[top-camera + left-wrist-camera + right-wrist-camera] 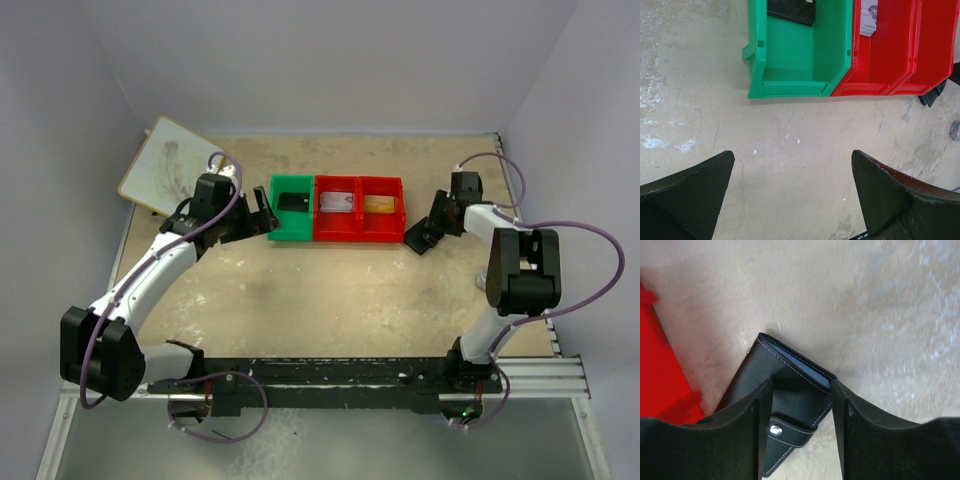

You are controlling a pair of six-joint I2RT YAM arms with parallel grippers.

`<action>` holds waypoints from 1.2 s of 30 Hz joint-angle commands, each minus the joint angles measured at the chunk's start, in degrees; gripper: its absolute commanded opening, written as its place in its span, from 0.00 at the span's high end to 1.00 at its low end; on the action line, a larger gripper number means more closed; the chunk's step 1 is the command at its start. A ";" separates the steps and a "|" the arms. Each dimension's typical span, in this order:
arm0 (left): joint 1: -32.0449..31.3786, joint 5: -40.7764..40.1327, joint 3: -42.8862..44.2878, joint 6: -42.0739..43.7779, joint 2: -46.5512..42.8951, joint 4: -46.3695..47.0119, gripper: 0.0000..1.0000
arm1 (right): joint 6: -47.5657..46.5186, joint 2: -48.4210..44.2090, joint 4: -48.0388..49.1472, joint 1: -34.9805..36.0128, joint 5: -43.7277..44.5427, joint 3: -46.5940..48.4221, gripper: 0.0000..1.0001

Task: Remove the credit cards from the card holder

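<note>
**Three cards lay in the bins; the holder sat between the right jaws**

On the left, your left gripper (792, 156) hung over the bare table (790, 130) just short of the green bin (790, 89), jaws spread wide with nothing between them.

In that green bin lay a black card (292, 201), flat on the floor at the far end. In the next bin to the right, the middle red bin (875, 60), was a pale grey card (338, 203). The right red bin (385, 226) held a yellowish card (378, 204). By that count you had three cards out, one per bin, so I judged the task well advanced.

What was left turned on the card holder (790, 405), which lay on the table just beside the right red bin's outer corner. Your right gripper (801, 385) stood over it with a finger on each side. The jaws were partly apart. Whether they pinched the holder or only straddled it, I could not tell.

The holder itself looked folded rather than spread open. It showed a black stitched outside, and a black tab with a metal snap crossed its near edge. A thin pale grey-blue strip showed along its far edge. That strip could have been the lining or a card still in a slot, and the wrist view did not settle it. You could not have called the holder empty from these views.
</note>
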 commanded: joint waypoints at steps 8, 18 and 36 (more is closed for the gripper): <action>-0.22 1.02 2.60 -0.66 0.49 1.43 0.02 | 6.52 -8.95 -9.74 7.93 4.97 -12.13 0.51; -0.26 0.29 2.05 0.47 0.35 0.22 0.02 | 10.67 -16.88 -18.64 13.04 -0.36 -13.11 0.50; -0.77 4.74 -5.01 -3.09 2.50 6.97 0.07 | 20.35 -8.32 -7.09 38.63 -1.61 -4.82 0.45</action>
